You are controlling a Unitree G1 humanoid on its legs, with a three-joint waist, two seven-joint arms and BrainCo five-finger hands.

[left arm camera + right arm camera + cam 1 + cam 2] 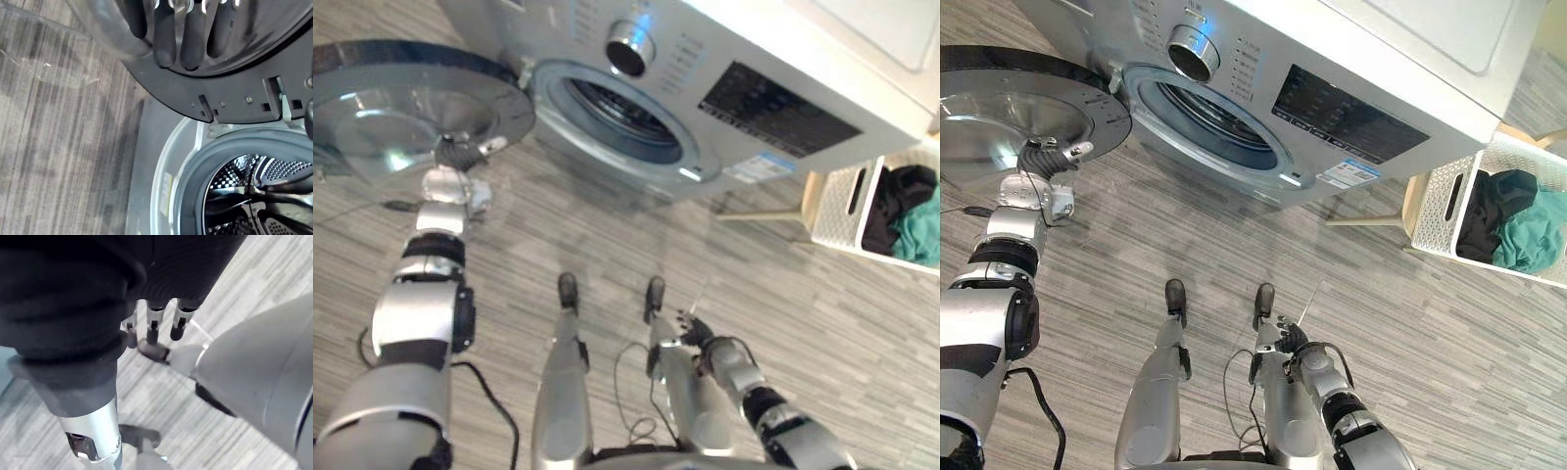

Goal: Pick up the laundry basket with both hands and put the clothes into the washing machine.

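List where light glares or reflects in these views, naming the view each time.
Left eye view: the washing machine's top washes out white; its knob glints. Right eye view: glare streaks the door. Left wrist view: highlights glint on the drum.

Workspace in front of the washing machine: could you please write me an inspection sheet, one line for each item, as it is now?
surface: grey striped floor.
job's things: washing machine with its door swung open to the robot's left; no clothes in the visible part of the drum; white basket on the robot's right, holding black and teal clothes.
clutter: pale wooden frame beside the basket, kind unclear.
hands: left hand open, fingers against the door; right hand open, low by the robot's side, holding nothing.
cables: black cables by the robot's left arm and legs.
surroundings: nothing seen.
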